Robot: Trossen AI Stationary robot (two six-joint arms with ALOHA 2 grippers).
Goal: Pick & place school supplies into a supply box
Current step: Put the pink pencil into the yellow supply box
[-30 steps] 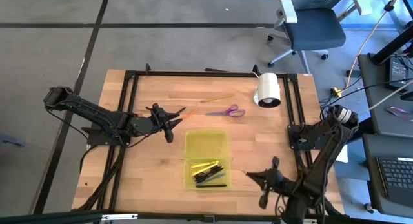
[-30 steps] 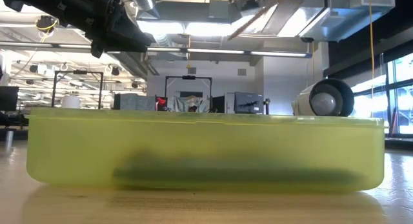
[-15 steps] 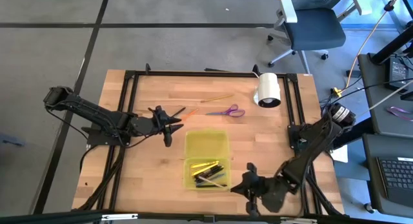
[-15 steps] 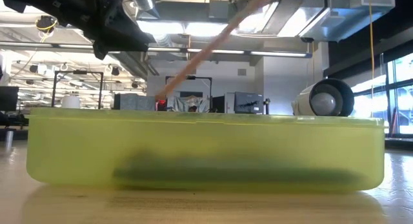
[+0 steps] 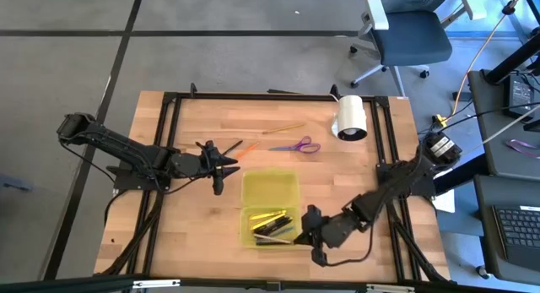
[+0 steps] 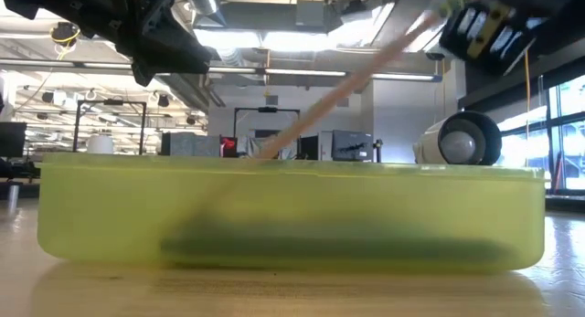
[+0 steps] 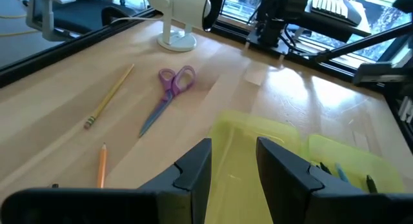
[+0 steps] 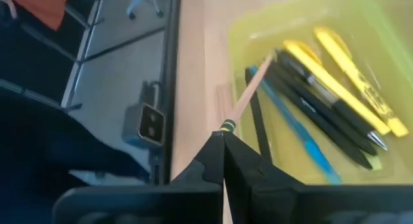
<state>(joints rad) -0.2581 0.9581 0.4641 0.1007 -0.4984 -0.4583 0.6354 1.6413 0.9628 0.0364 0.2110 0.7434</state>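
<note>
Sitting open near the table's front edge, the supply box already has pens in its nearer half, and the right gripper, fingers pinched together on a wood-coloured pencil, holds it slanted with the tip inside that half. Released at this angle, the pencil could prop against the box wall and tip out. The left gripper, fingers apart and empty, hovers beside the box; reaching for the scissors, orange pencil or yellow pencil now might crowd the right arm.
</note>
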